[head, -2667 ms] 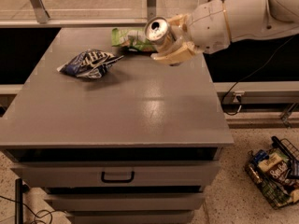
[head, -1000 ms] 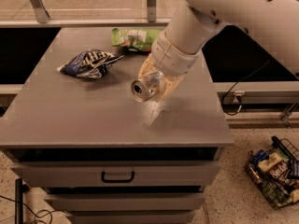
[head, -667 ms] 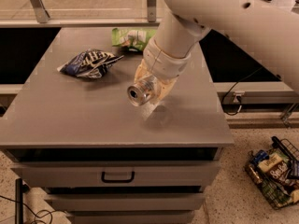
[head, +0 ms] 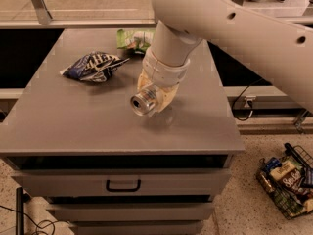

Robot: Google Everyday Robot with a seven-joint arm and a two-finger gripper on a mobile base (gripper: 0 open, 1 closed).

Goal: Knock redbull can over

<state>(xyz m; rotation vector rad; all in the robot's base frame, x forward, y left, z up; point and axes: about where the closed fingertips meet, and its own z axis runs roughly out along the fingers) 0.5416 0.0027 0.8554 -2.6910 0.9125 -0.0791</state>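
Observation:
The redbull can is a slim silver can, tipped on its side with its round end facing the camera. It sits low over the middle of the grey cabinet top. My gripper is closed around the can from behind, with its cream fingers wrapped at the can's sides. The white arm reaches down to it from the upper right. The can's blue patch is hidden.
A blue-and-white snack bag lies at the left back of the top. A green-and-white snack bag lies at the back, partly behind the arm. Drawers are below. A wire basket of snacks stands on the floor at right.
The arm has carried the can from the back of the top toward the middle and front, lowering it. The can stays tipped with its end toward the camera.

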